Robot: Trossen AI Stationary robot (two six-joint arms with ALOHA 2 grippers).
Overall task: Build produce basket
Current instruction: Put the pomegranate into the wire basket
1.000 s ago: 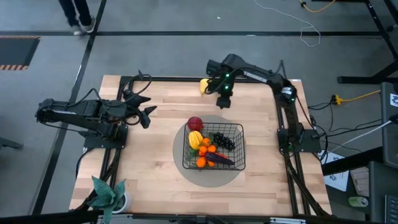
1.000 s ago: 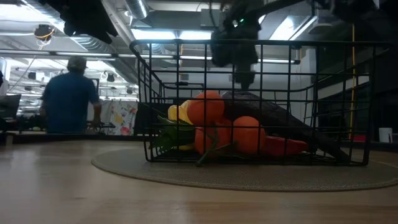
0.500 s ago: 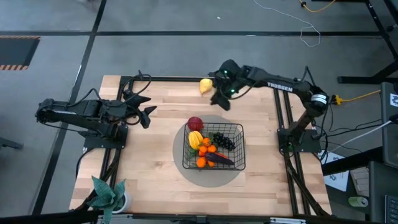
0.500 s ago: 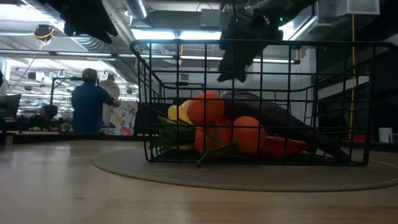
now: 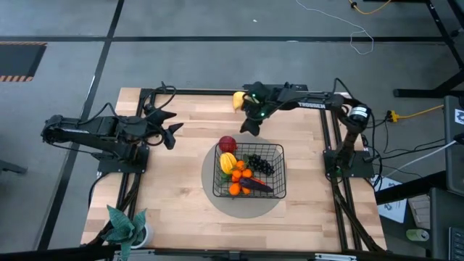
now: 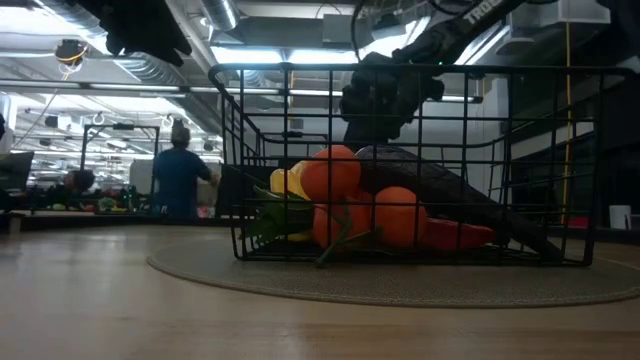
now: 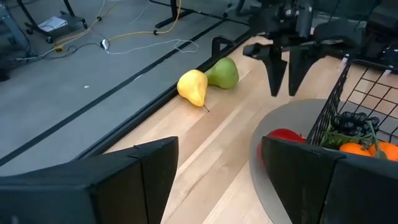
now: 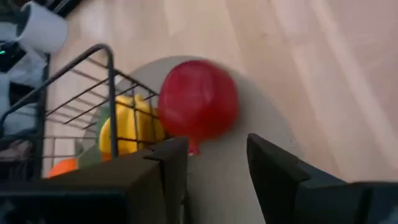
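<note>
While the left gripper (image 5: 171, 135) waits open at the table's left, the right gripper (image 5: 249, 127) hovers with fingers spread, empty. Below it, a red pomegranate (image 8: 198, 106) sits just outside the basket (image 5: 249, 191).

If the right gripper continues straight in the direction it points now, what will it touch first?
Most likely the red pomegranate: it lies straight ahead of the open right gripper, on the round mat just outside the basket. How far away it is remains unclear.

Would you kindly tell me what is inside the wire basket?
The basket holds oranges, dark grapes, a yellow fruit and an eggplant; anything beneath them is hidden.
</note>
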